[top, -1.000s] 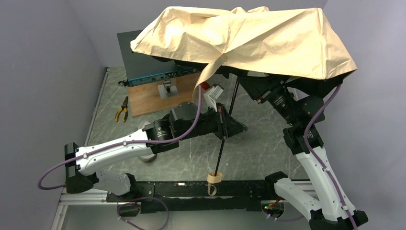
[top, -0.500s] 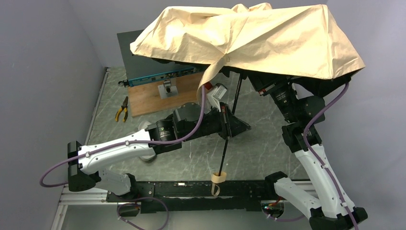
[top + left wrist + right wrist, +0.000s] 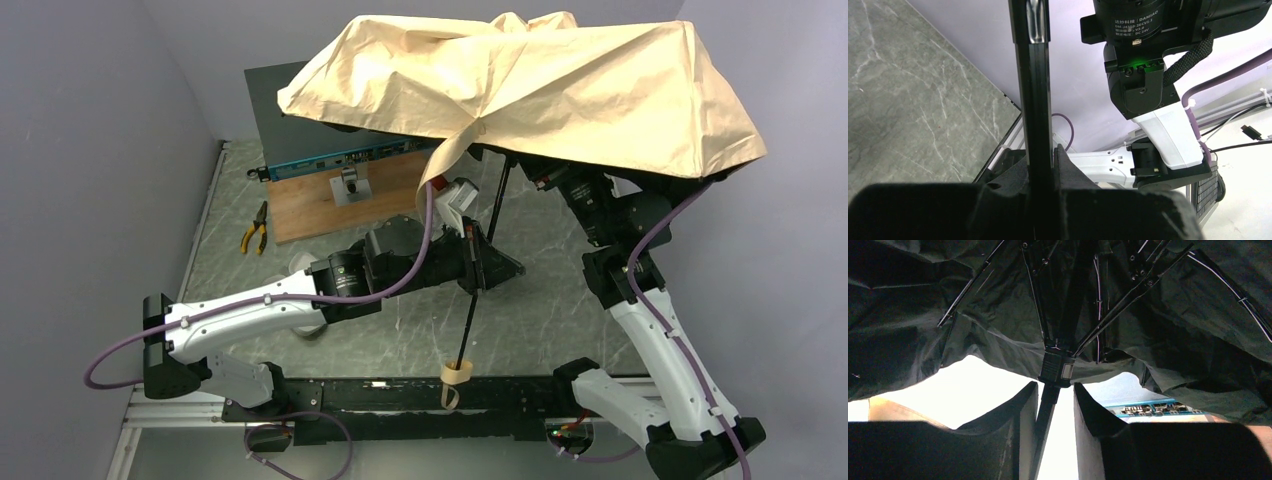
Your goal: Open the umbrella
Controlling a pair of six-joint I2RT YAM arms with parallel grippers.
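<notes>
Left jaws clamped on umbrella (image 3: 560, 90) shaft (image 3: 1034, 110) | right jaws loosely straddling shaft

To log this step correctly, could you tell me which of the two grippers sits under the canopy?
The right gripper: its jaws straddle the shaft just below the runner, under the canopy. The left gripper clamps the shaft lower down, in the open.

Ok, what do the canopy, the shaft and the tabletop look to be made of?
Canopy: thin fabric, matte cream outside, black underneath; it creases and drapes. Shaft: slim, straight, black with a slight sheen, probably metal, though plastic can't be ruled out. Tabletop: grey-green with pale veins, like marble or a printed laminate.
</notes>
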